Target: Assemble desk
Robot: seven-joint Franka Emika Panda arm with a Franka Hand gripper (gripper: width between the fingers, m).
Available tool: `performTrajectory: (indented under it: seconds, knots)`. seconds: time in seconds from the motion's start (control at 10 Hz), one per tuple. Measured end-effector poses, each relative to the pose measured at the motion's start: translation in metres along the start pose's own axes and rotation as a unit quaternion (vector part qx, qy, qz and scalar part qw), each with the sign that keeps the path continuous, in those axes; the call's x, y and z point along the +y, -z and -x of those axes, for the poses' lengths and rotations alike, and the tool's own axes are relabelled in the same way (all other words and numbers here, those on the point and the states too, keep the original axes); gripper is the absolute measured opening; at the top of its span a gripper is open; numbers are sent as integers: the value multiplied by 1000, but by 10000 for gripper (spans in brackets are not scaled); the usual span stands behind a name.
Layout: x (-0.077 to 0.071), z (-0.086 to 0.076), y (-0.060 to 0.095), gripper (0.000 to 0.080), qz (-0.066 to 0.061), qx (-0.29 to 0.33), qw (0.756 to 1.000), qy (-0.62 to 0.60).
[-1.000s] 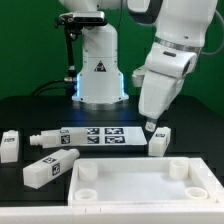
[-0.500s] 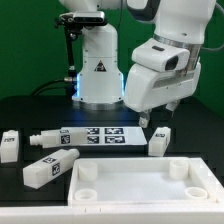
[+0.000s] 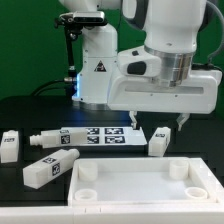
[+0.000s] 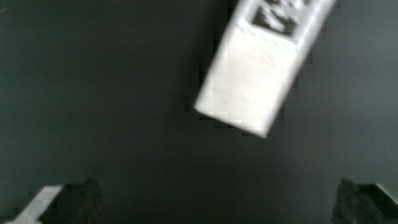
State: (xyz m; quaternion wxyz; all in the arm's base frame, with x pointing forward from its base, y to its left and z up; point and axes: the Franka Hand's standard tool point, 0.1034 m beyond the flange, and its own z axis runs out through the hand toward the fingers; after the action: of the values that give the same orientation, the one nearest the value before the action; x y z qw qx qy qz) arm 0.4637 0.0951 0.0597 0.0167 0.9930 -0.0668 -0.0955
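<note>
Currently the gripper (image 3: 158, 121) is hanging above the black table (image 3: 25, 115) with its fingers pointing down. The fingers are spread wide apart and are gripping nothing. In the exterior view, one of the fingertips (image 3: 133, 119) is showing over the marker board (image 3: 100, 135). The other is showing further toward the exterior view's right.

The right-hand leg (image 3: 158, 141) is lying on the table directly below the gap between the fingers, and neither fingertip is touching it. This leg is resting just beside the marker board's end, on the exterior view's right, and just behind the desk top (image 3: 140, 163).

The desk top is lying flat at the front of the table with its raised rim facing up. Round sockets are showing in its corners.

Three further legs are lying on the exterior view's left. The far-left leg (image 3: 10, 145) is sitting apart from the others. The middle leg (image 3: 52, 140) is lying over the marker board's other end. The nearest leg (image 3: 50, 170) is lying at an angle close to the desk top's side rim. Black-and-white tags are showing on these legs.

In the wrist view, the right-hand leg (image 4: 254, 72) is appearing blurred and slanted on the dark surface, with a tag (image 4: 288, 14) at one end. Both dark fingertips (image 4: 68, 203) are standing well clear of it.

The white robot base (image 3: 98, 70) is standing behind the marker board.
</note>
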Motion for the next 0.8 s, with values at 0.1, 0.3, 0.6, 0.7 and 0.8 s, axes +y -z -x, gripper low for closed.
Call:
performTrajectory:
  seconds: [0.1, 0.3, 0.6, 0.7, 0.8]
  knots:
    - [-2, 2, -1, 649, 0, -1, 1000, -21]
    - [-3, 2, -1, 649, 0, -2, 1000, -30]
    - [3, 5, -12, 649, -50, -57, 996, -57]
    - [6, 10, -14, 649, -55, -124, 989, -61]
    - [9, 3, -14, 649, -57, -177, 980, -63]
